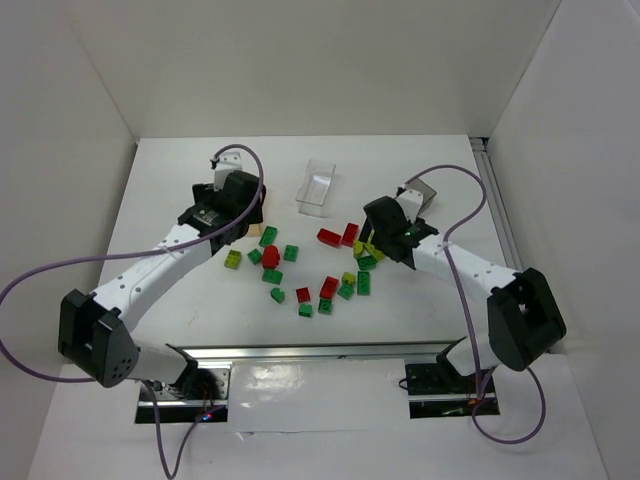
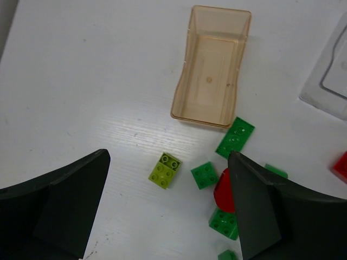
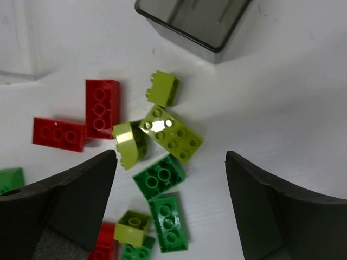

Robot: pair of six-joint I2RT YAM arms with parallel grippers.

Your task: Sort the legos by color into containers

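Right wrist: right gripper spread above the legos.
I drop at a slant towards green and yellow-green bricks, some touching each other.

Jaws wide apart: left gripper, right gripper.

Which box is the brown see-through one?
The tan box in the left wrist view, with a green brick at its near end. The clear box has no colour, and the dark box is smoky grey.
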